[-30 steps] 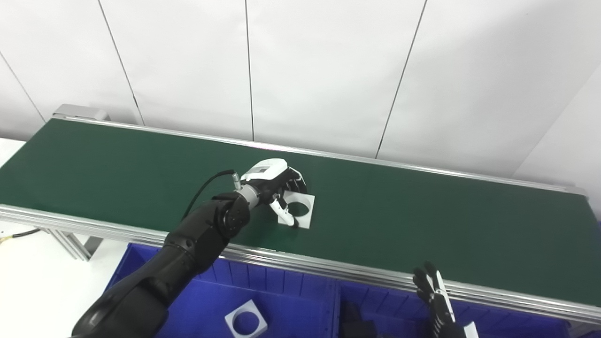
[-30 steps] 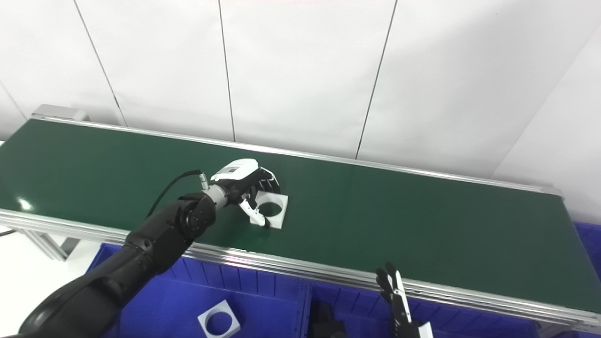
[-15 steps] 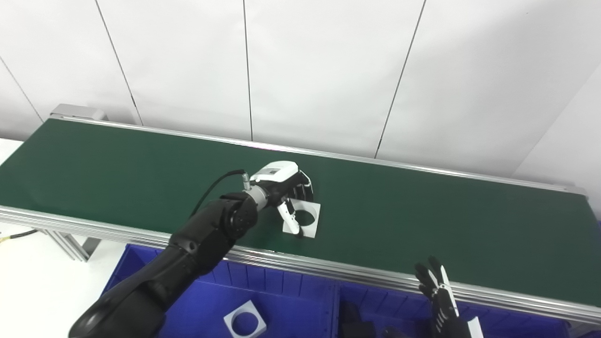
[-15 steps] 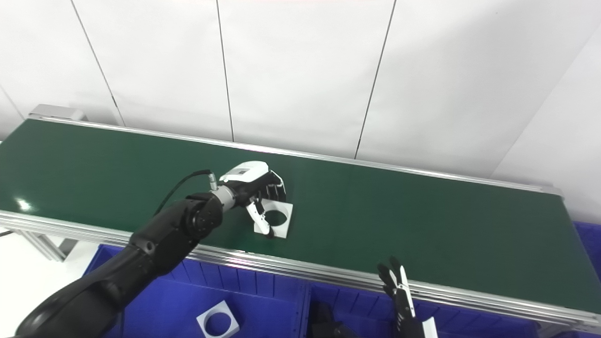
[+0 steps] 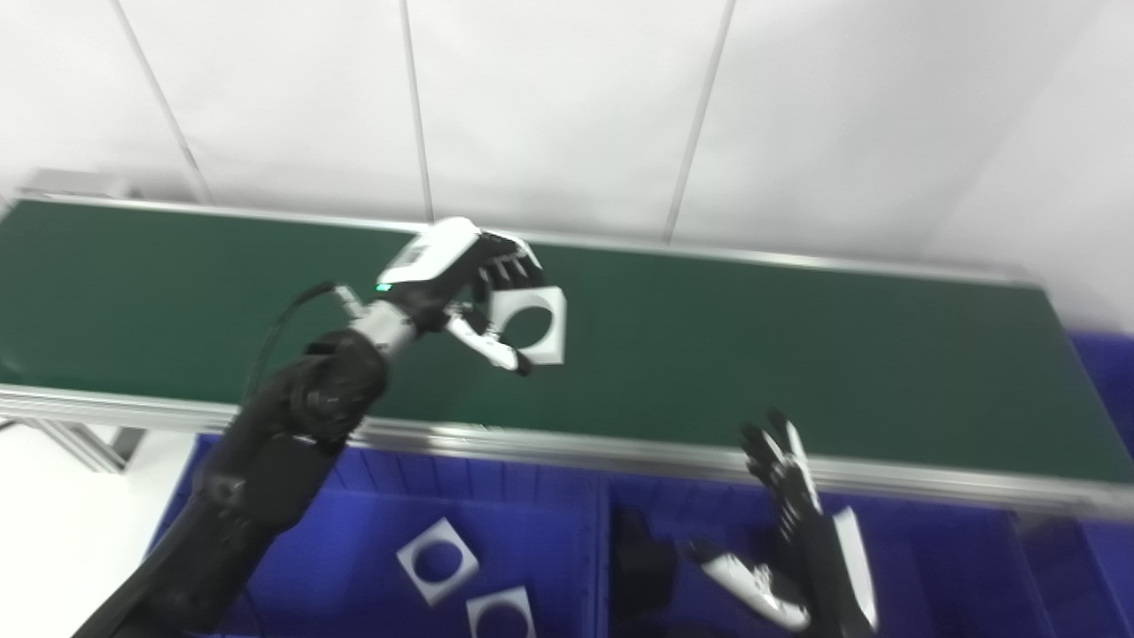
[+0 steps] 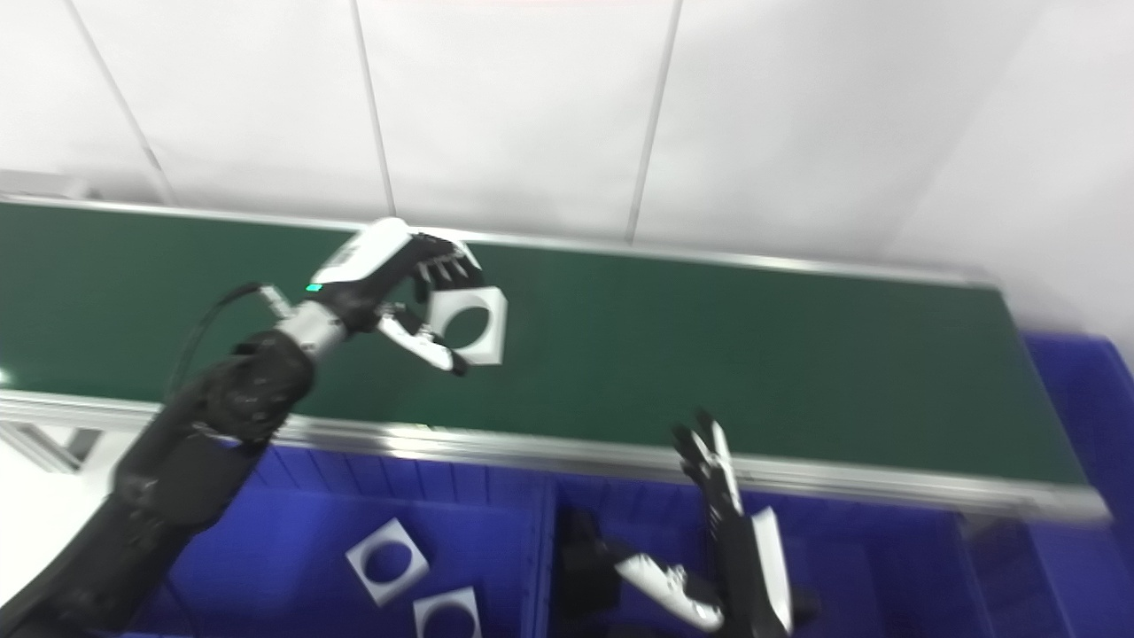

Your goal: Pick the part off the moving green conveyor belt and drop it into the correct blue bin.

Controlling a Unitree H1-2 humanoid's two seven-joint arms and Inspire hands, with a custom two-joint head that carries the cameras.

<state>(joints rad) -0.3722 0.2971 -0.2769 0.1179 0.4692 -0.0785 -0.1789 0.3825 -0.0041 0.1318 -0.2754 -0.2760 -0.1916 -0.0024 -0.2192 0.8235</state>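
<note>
The left hand [image 5: 461, 275] grips the part [image 5: 529, 325], a flat white square plate with a large round hole through its middle, fingers over its far edge and thumb under its near edge, above the green conveyor belt [image 5: 797, 354]. Below and right of it, the right hand [image 5: 797, 523] waits with fingers spread over a blue bin [image 5: 939, 576].

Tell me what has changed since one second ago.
The left hand has closed on the white part and lifted it off the belt; before, the part lay flat there under the fingers. The camera has also shifted. The right hand stays open over the bins, and white parts still lie in the left bin.
</note>
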